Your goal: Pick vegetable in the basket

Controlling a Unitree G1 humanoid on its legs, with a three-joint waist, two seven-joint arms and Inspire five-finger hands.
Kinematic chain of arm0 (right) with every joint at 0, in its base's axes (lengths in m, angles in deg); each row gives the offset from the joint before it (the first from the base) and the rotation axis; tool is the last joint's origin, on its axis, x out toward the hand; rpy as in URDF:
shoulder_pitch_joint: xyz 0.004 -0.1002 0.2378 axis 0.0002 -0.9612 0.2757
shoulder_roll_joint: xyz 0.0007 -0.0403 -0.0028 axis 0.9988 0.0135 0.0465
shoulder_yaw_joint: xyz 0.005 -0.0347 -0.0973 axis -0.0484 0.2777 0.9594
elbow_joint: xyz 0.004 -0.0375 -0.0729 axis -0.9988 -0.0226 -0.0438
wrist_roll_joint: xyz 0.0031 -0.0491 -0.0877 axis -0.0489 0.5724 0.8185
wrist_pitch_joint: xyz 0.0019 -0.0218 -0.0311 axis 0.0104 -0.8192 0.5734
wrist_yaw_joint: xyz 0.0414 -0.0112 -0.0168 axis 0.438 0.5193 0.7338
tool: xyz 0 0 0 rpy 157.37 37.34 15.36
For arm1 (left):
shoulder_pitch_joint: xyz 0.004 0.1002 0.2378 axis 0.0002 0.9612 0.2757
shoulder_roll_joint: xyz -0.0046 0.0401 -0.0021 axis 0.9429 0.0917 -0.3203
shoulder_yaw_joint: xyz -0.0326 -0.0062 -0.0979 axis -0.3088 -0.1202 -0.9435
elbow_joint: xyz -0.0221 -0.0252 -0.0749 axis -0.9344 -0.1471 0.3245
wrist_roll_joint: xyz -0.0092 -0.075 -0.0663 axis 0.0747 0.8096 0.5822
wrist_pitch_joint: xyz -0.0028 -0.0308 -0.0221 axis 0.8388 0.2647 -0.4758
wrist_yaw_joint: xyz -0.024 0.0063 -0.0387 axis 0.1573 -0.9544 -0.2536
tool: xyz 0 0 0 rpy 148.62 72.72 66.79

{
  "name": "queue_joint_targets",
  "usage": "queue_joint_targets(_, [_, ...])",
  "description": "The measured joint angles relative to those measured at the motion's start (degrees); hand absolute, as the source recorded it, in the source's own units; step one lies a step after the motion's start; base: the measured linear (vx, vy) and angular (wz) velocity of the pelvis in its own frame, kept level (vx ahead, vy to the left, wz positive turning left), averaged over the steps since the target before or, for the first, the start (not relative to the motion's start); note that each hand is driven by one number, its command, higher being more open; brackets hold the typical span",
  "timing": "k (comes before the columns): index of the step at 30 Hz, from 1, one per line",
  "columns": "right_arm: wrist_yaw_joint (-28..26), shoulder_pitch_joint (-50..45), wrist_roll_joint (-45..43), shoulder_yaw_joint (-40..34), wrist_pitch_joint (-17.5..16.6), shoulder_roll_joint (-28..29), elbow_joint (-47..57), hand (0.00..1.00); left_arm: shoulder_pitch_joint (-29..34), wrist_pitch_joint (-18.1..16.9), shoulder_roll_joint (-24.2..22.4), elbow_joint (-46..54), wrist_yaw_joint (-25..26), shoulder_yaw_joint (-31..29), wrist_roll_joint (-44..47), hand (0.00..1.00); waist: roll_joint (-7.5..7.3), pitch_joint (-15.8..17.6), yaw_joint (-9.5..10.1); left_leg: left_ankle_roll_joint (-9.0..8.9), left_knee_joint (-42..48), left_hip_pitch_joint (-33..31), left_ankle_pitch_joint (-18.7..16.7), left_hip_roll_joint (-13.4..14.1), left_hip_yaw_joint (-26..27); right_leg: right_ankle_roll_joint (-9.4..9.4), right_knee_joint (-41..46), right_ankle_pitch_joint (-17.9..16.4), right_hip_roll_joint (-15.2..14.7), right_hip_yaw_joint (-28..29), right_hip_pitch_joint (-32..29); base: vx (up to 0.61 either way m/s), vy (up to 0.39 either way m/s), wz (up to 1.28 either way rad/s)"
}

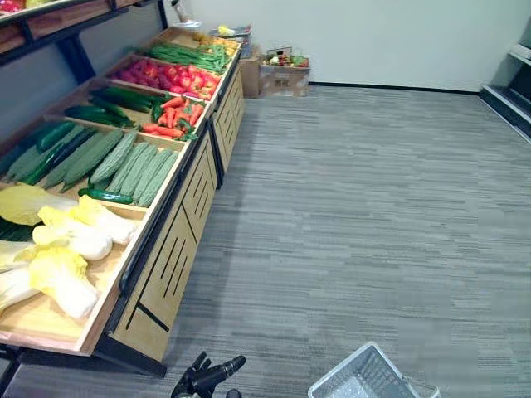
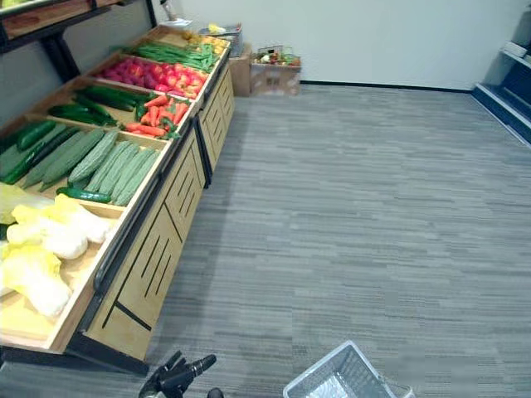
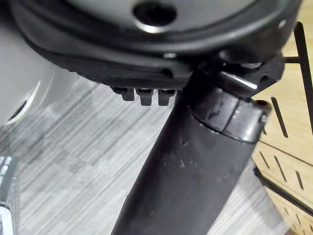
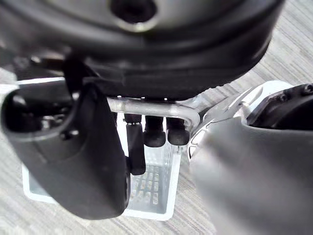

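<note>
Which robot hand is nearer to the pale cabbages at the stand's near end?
Left. The left robot hand hangs open by the stand's near corner, close to the cabbages; the right robot hand grips the basket handle, farther to the right.

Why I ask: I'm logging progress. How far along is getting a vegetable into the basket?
Done: the right hand is curled round the metal handle of the grey basket. In hand: just that basket; the left hand hangs empty, low beside the wooden display stand. Left: the picking itself; the basket's visible part holds no vegetable, and the napa cabbages and carrots lie on the stand.
</note>
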Motion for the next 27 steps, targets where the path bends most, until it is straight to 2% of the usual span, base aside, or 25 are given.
queue_joint_targets(1, [-0.53,-0.03,0.07,0.09,-0.03,0.12,1.03,0.00,0.50,-0.49,-0.10,0.00,0.18,-0.21,-0.01,1.00,0.28,0.18,0.30,-0.02,-0.03,1.32,-0.04,0.81,0.62,0.47,-5.08,-0.31,-0.68,0.67,0.98,0.08,-0.057,-0.28])
queue_joint_targets(2, [-0.69,-0.22,0.20,0.06,-0.14,0.48,1.60,0.00,0.67,-0.52,0.09,0.10,0.02,-0.84,-0.05,1.00,-0.89,-0.40,0.85,-0.96,-0.07,2.18,-0.72,0.11,2.58,2.16,-10.68,5.72,-3.54,0.80,1.08,0.07,-0.099,-0.26])
queue_joint_targets(3, [-0.91,-0.21,0.22,-0.07,-0.37,0.42,1.76,0.00,0.44,-0.53,0.01,-0.10,-0.11,-1.29,-0.04,1.00,-1.14,-0.62,0.87,-2.12,-0.03,2.70,-1.93,0.10,2.82,1.91,-10.00,6.80,-3.92,0.72,0.89,0.05,-0.105,-0.08])
queue_joint_targets(4, [-0.99,-0.92,0.33,-0.65,-0.69,0.06,1.77,0.00,0.55,-0.53,-1.09,-0.76,0.00,-1.68,-0.03,1.00,-0.01,-1.36,0.52,-2.92,-1.31,3.98,-2.51,0.98,3.37,2.09,-9.87,6.74,-3.44,0.44,1.58,0.07,-0.112,-0.02])
queue_joint_targets(7, [-1.68,-1.25,3.16,-2.73,-0.74,-1.05,0.98,0.00,0.59,-0.47,-1.80,-2.32,-0.43,-1.39,0.04,1.00,1.50,-2.72,0.39,-3.48,-5.23,6.14,-1.37,-0.20,4.01,2.27,-9.19,4.99,-3.99,0.50,1.58,0.06,-0.051,0.00])
queue_joint_targets(9, [-1.78,-0.54,4.44,-3.18,-0.71,-2.07,-0.22,0.00,0.47,-0.50,-1.13,-2.59,-0.74,1.25,0.15,1.00,1.49,-2.90,0.08,-3.09,-6.94,6.54,-1.04,-1.95,2.92,3.44,-6.04,2.78,-5.48,-0.54,0.44,0.08,0.021,0.27])
queue_joint_targets(11, [-1.81,-0.29,4.77,-3.30,-0.64,-2.37,-0.79,0.00,0.38,-0.48,-0.06,-2.94,-0.93,3.75,0.44,1.00,0.89,-3.24,-0.09,-3.09,-7.30,6.21,-1.20,-3.10,1.53,4.69,-4.00,2.00,-6.81,-1.66,0.15,0.09,0.033,0.40])
queue_joint_targets(14, [-2.07,1.09,4.84,-3.04,-0.68,-2.65,-1.06,0.00,0.53,-0.57,0.32,-3.11,-0.90,5.39,1.41,1.00,0.49,-3.65,0.00,-2.14,-6.25,5.93,-3.04,-3.70,0.52,4.89,6.34,1.89,-9.02,-1.49,-4.22,0.16,0.129,0.29])
queue_joint_targets(15, [-2.08,1.48,4.82,-3.03,-0.80,-2.75,-0.76,0.00,0.66,-0.63,0.81,-3.09,-0.92,6.08,1.61,1.00,0.10,-3.97,0.05,-1.48,-4.92,6.08,-4.24,-4.01,-0.31,4.97,14.59,1.99,-11.14,-0.91,-7.15,0.18,0.137,0.45])
queue_joint_targets(16, [-2.20,1.45,4.84,-3.02,-0.87,-2.76,-0.62,0.00,1.11,-0.89,2.06,-3.11,-0.90,7.37,2.38,1.00,-1.69,-4.52,0.03,-0.97,-3.55,6.50,-5.86,-5.39,-1.80,5.03,23.44,2.99,-13.75,-0.09,-10.11,0.24,0.126,0.61])
queue_joint_targets(17, [-2.23,1.34,4.87,-3.00,-0.86,-2.68,-0.80,0.00,1.41,-1.09,2.78,-3.13,-0.80,7.54,2.71,1.00,-2.94,-4.76,0.03,-0.75,-2.71,7.31,-7.08,-6.35,-3.16,4.14,28.47,4.90,-15.22,0.64,-11.30,0.24,0.068,0.84])
queue_joint_targets(18, [-2.20,0.80,4.76,-3.01,-0.87,-2.55,-1.29,0.00,2.04,-1.37,3.23,-3.17,-0.51,7.47,3.75,1.00,-2.97,-5.01,-0.17,-0.08,-2.14,8.59,-8.31,-6.23,-5.65,1.67,34.07,9.36,-15.66,1.79,-12.59,0.22,0.023,0.82])
queue_joint_targets(19, [-2.20,0.58,4.69,-3.00,-0.87,-2.53,-1.29,0.00,2.57,-1.63,3.31,-3.13,-0.41,7.43,4.01,1.00,-3.08,-5.30,-0.51,0.15,-2.01,9.05,-8.98,-6.02,-6.86,1.72,36.01,10.16,-15.35,2.54,-13.28,0.22,-0.019,0.97])
queue_joint_targets(20, [-2.31,0.55,4.68,-2.64,-0.67,-2.77,-1.38,0.00,3.28,-2.06,3.46,-3.13,-0.15,7.36,4.06,1.00,-3.04,-5.29,-0.75,0.67,-1.48,9.78,-10.37,-5.44,-9.19,2.25,36.71,5.38,-13.76,3.52,-14.56,0.28,-0.053,0.93])
queue_joint_targets(21, [-2.31,0.55,4.67,-2.35,-0.68,-2.70,-1.34,0.00,3.86,-2.04,3.41,-3.31,0.07,7.30,4.03,1.00,-2.16,-5.43,-0.85,0.57,-1.04,10.04,-11.48,-4.28,-11.45,2.20,34.60,1.38,-11.14,4.45,-16.67,0.23,-0.045,0.90])
queue_joint_targets(22, [-2.30,0.50,4.66,-2.34,-0.66,-2.75,-1.39,0.00,3.93,-2.00,3.26,-3.89,0.04,7.25,3.99,1.00,-1.49,-5.39,-0.90,0.47,-0.79,10.11,-11.93,-3.52,-12.63,1.96,32.60,0.24,-9.50,5.03,-17.65,0.30,-0.103,0.96])
queue_joint_targets(23, [-2.32,-0.06,4.69,-1.77,-0.33,-2.93,-1.67,0.00,3.90,-1.77,2.69,-5.24,0.02,6.60,3.77,1.00,0.30,-5.30,-0.92,-0.12,-0.61,10.56,-12.75,-1.51,-15.14,1.85,27.26,-0.66,-5.59,6.77,-19.57,0.23,-0.106,0.85])
queue_joint_targets(24, [-2.31,-0.46,4.71,-0.89,-0.06,-2.99,-1.89,0.00,4.13,-1.68,2.30,-5.53,0.03,5.87,3.65,1.00,1.04,-5.08,-0.91,-0.29,-0.81,11.10,-12.98,-0.60,-16.52,1.89,24.53,-0.63,-3.94,7.94,-20.45,0.35,-0.182,1.19])
queue_joint_targets(25, [-2.17,-1.29,4.58,-0.50,-0.08,-2.89,-1.58,0.00,4.40,-1.65,1.47,-5.48,0.06,3.44,3.46,1.00,2.11,-4.45,-0.98,-1.06,-1.23,12.34,-13.60,0.76,-19.44,2.47,19.09,-0.22,-1.18,11.77,-21.91,0.31,-0.216,1.30])
queue_joint_targets(26, [-2.31,-2.22,4.34,0.21,0.57,-2.78,-1.15,0.00,4.83,-1.63,0.87,-5.21,0.10,1.50,3.45,1.00,2.28,-4.43,-1.19,-1.77,-0.98,13.01,-14.75,1.53,-22.52,3.86,12.92,1.58,0.93,16.95,-23.15,0.25,-0.184,1.38])
queue_joint_targets(27, [-2.40,-2.75,4.27,0.99,0.60,-2.71,-1.01,0.00,5.00,-1.61,0.72,-4.97,0.06,0.62,3.47,1.00,2.15,-4.43,-1.31,-2.60,-0.61,12.85,-15.62,1.79,-24.22,4.30,9.25,2.89,1.81,20.48,-23.19,0.28,-0.328,1.56])
